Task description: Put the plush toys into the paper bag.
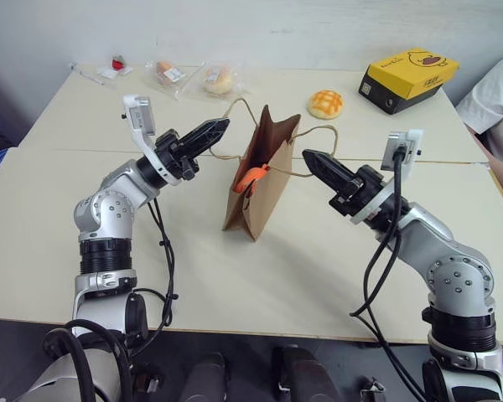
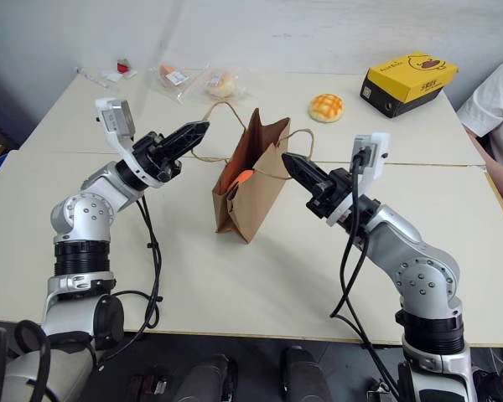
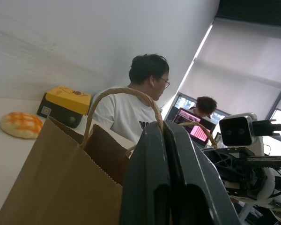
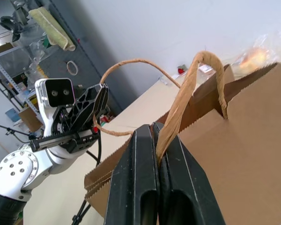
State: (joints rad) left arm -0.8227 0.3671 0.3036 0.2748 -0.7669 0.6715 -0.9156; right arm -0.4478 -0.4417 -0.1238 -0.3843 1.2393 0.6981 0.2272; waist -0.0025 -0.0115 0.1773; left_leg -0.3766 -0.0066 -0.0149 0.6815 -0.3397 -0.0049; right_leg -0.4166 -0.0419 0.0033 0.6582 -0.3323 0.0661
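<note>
Tabletop [image 1: 260, 285] carries the paper bag [image 1: 264, 180] upright mid-surface, the orange plush toy [image 1: 251, 177] at its mouth. Left gripper [image 1: 222, 126] has jaws clenched on a handle [image 3: 126, 93]; right gripper [image 1: 310, 157] pinches the other handle [image 4: 187, 93]. Red plush toy [image 1: 117, 62] lies near the far left corner.

Bun [image 1: 325, 104], yellow-black box [image 1: 407, 79], perhaps wrapped snacks [image 1: 196, 79]
</note>
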